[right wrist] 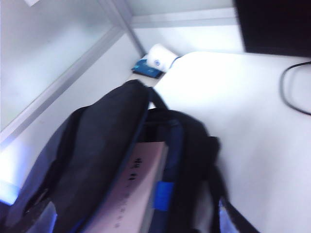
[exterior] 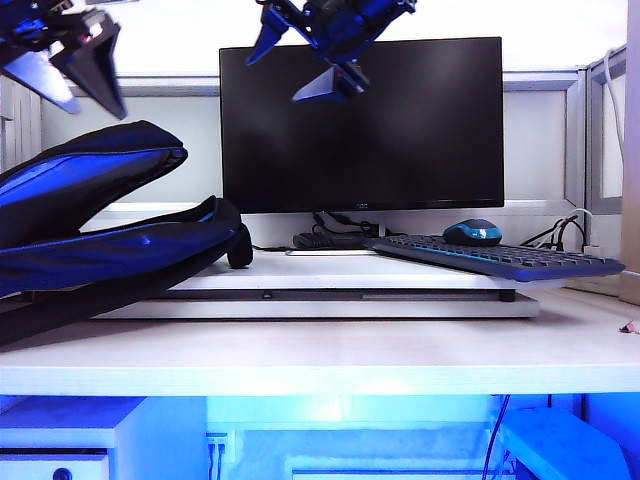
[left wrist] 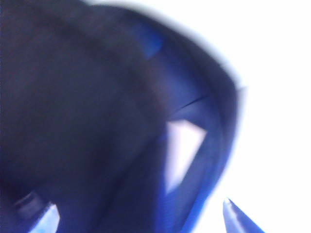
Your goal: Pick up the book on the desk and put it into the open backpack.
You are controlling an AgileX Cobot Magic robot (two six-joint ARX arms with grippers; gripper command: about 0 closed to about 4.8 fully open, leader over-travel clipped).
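Note:
The black backpack (exterior: pixel 90 220) with blue lining lies on its side at the left, its mouth gaping toward the middle. In the right wrist view the book (right wrist: pixel 141 179), pale pink with small dark print, sits inside the backpack (right wrist: pixel 102 136) between its black walls. From the exterior view the book is hidden. My left gripper (exterior: pixel 95 108) hangs open above the backpack, nothing between its fingers. My right gripper (exterior: pixel 272 80) hovers open high in front of the monitor, also empty. The left wrist view is blurred, showing dark fabric and blue lining (left wrist: pixel 204 160) past my left gripper (left wrist: pixel 141 218). The desk (exterior: pixel 330 350) spreads in front.
A white riser (exterior: pixel 330 300) carries the backpack, a black monitor (exterior: pixel 360 120), a dark keyboard (exterior: pixel 500 258) and a blue mouse (exterior: pixel 472 232). Cables trail behind the monitor. Partition walls close the back and right. A small white and blue item (right wrist: pixel 155 60) lies in the corner.

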